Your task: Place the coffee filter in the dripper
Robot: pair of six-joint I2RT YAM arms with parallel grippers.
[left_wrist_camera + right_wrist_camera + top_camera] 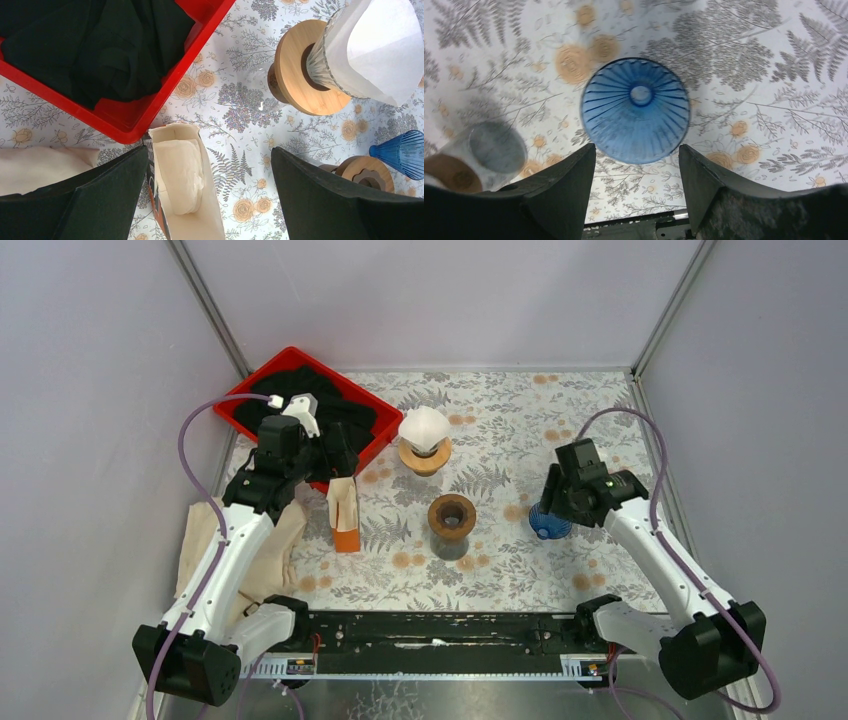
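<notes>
Over the filter box, the left gripper hangs spread; best to pinch one paper filter only. The right gripper is spread above the blue dripper.

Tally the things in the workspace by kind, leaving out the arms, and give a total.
Drippers: 3 (glass dripper, brown dripper, blue dripper)
Paper filter seated in the glass dripper: 1
Filter pack: 1
Red tray: 1
Cloths: 2 (black cloth, beige cloth)
Total: 8
</notes>
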